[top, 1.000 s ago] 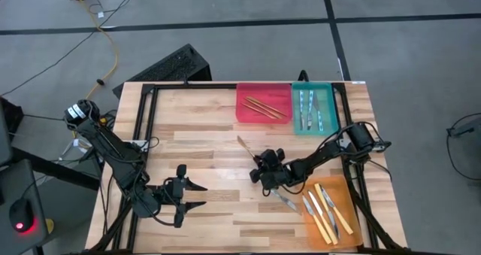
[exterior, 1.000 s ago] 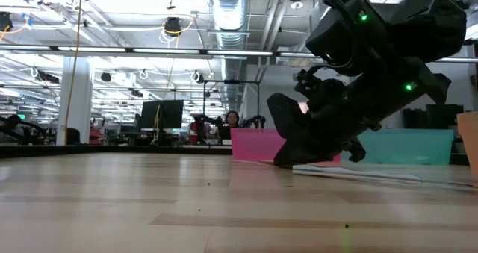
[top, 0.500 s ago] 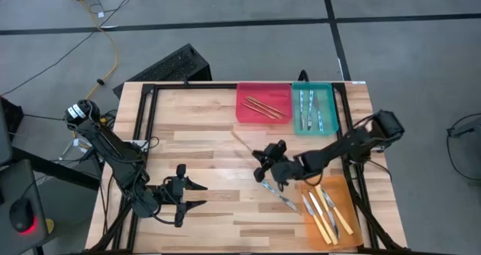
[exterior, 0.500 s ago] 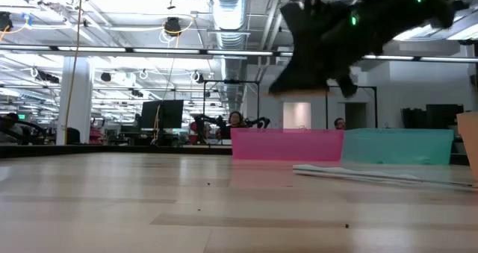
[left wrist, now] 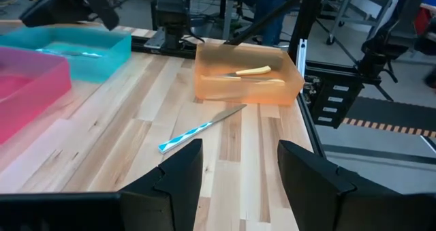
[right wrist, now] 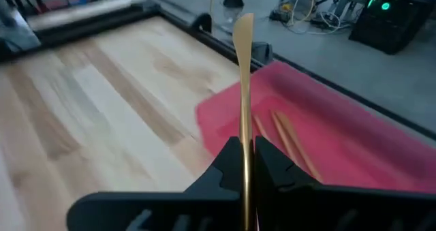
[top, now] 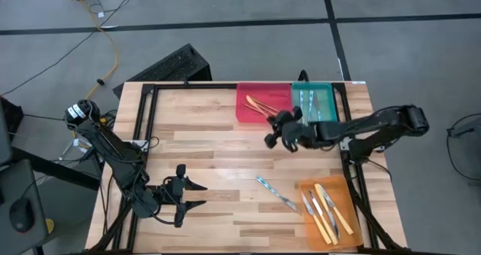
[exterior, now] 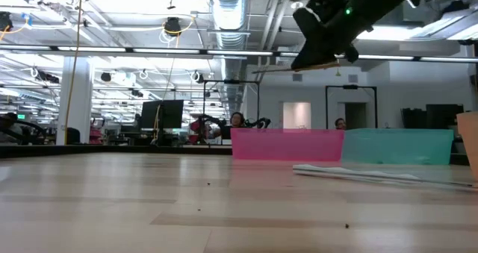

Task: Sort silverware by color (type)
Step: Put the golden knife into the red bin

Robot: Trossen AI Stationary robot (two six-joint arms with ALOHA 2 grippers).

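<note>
High view shows the right hand [top: 272, 132] lifted off the table [top: 203, 142] and carried up to the near edge of the red tray [top: 263, 104]; a second ago it was low on the boards beside the blue-handled piece [top: 276, 194]. Its fingers are clamped on one gold knife, which juts out ahead of the hand over the tray, where three more gold pieces lie. Judgement: pickup done, release into red comes next. The blue-handled piece remains behind the hand on the open table, just short of the orange tray [top: 331, 210], unsorted. The left hand [top: 197, 195], far across the table, rests with fingers apart, holding nothing.
</note>
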